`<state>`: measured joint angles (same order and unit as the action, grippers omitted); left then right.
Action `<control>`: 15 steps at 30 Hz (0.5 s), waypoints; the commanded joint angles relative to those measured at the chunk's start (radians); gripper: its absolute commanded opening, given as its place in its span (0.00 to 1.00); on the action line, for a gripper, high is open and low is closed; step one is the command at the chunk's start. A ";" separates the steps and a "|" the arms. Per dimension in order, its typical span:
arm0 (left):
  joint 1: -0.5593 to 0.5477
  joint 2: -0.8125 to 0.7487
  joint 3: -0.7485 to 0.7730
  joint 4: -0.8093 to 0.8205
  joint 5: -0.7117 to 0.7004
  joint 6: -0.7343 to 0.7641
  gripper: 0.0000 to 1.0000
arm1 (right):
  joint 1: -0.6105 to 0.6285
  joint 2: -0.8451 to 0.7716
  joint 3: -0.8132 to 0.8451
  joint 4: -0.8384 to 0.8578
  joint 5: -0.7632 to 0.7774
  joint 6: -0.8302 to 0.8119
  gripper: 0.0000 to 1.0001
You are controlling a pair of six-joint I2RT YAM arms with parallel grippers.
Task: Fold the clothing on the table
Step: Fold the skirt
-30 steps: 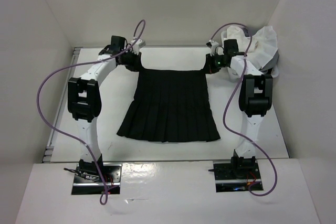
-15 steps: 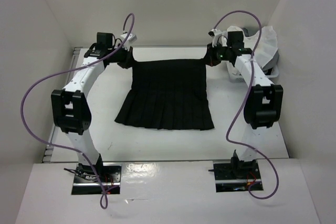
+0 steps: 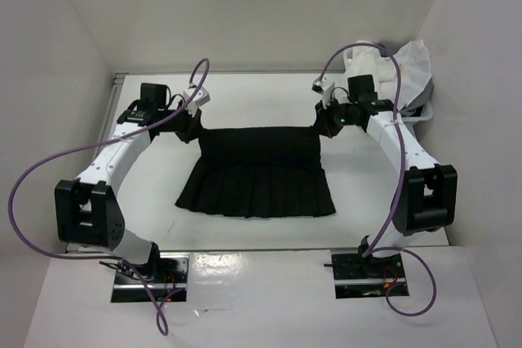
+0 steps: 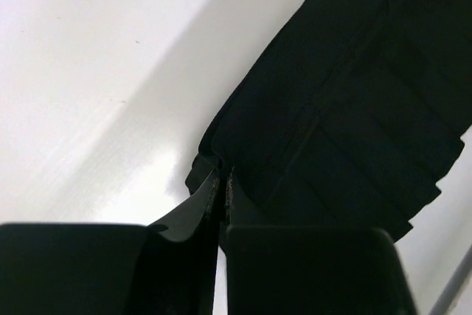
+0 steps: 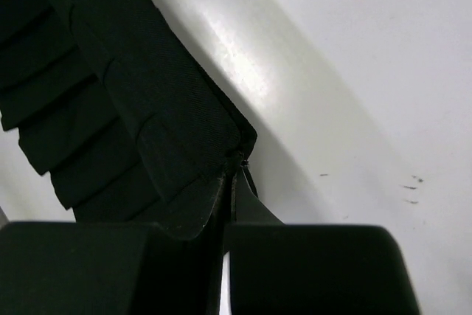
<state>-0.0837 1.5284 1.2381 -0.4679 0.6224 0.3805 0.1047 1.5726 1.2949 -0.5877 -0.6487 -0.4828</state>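
Note:
The clothing (image 3: 259,170) is a black pleated skirt lying across the middle of the white table (image 3: 163,218), hem toward the arm bases. My left gripper (image 3: 194,125) is shut on the waistband's left corner, and my right gripper (image 3: 324,122) is shut on its right corner. Both corners are lifted off the table and held at the skirt's far edge. In the left wrist view the closed fingertips (image 4: 221,182) pinch the black fabric (image 4: 346,108). The right wrist view shows the same pinch (image 5: 234,171) on the waistband corner (image 5: 147,101).
A heap of white and grey cloths (image 3: 401,67) sits in a small white basket (image 3: 420,112) at the far right corner. White walls enclose the table on three sides. Purple cables loop from both arms.
Both grippers have pulled the waistband corners from the far edge toward the arm bases, and the skirt's visible length has shortened as its top part is lifted higher.

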 commanded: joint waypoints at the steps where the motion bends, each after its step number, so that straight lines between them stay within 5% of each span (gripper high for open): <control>1: 0.036 -0.108 -0.060 -0.055 -0.076 0.147 0.03 | -0.008 -0.077 -0.031 -0.121 0.138 -0.164 0.00; 10: 0.007 -0.342 -0.229 -0.173 -0.085 0.380 0.06 | 0.058 -0.092 -0.008 -0.438 0.097 -0.405 0.00; 15: -0.002 -0.425 -0.238 -0.342 -0.049 0.526 0.22 | 0.156 -0.063 0.034 -0.711 0.049 -0.577 0.03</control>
<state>-0.0929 1.1244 0.9913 -0.6796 0.6048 0.7422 0.2317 1.5024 1.2823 -1.0485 -0.6422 -0.8864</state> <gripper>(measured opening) 0.200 0.019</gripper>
